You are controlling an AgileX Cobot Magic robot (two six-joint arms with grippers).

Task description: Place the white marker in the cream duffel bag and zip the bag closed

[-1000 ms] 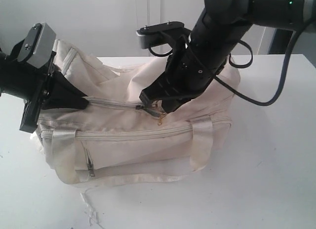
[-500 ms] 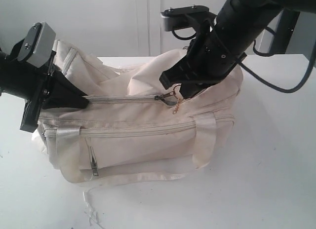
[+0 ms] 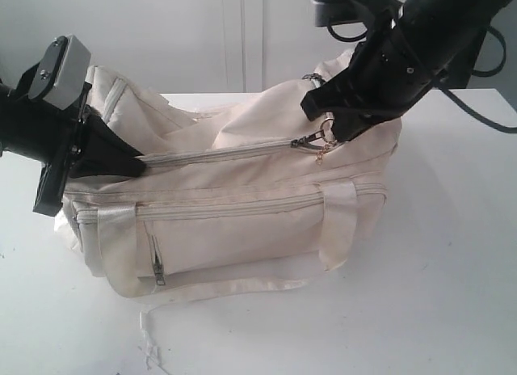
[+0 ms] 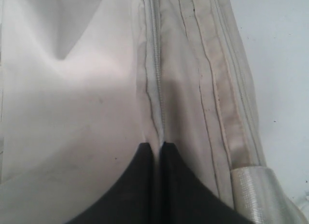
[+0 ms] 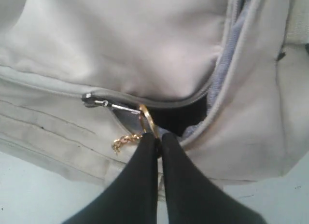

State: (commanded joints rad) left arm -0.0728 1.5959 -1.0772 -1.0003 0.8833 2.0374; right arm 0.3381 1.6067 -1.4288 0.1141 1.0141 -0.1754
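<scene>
My right claw (image 5: 155,137) is pressed together on the pull ring (image 5: 146,119) of the top zip (image 3: 226,154), with a little gold chain (image 5: 123,142) dangling beside it. My left claw (image 4: 158,147) is also pressed together, pinching the bag (image 3: 242,221) right at the zip's starting end. The bag sits on the counter (image 3: 444,294) with its long side facing the exterior camera.

I can't see the marker in any view. My guess is that it is inside the bag, but I can't confirm that.

What matters for the next move is the line of the zip. It runs along the bag's top from the left claw up to the right claw, and between the two it looks shut. Past the ring, towards the bag's right end, the right wrist view shows a dark gap between the teeth, so I judge a short stretch is not yet closed.

That stretch lies on the far side of the right claw from the left one, so the right arm should do the pulling. I would pull along the zip's own axis, away from the left claw, which anchors the other end. The fabric bunches near the gap, so the slider could snag there.
</scene>
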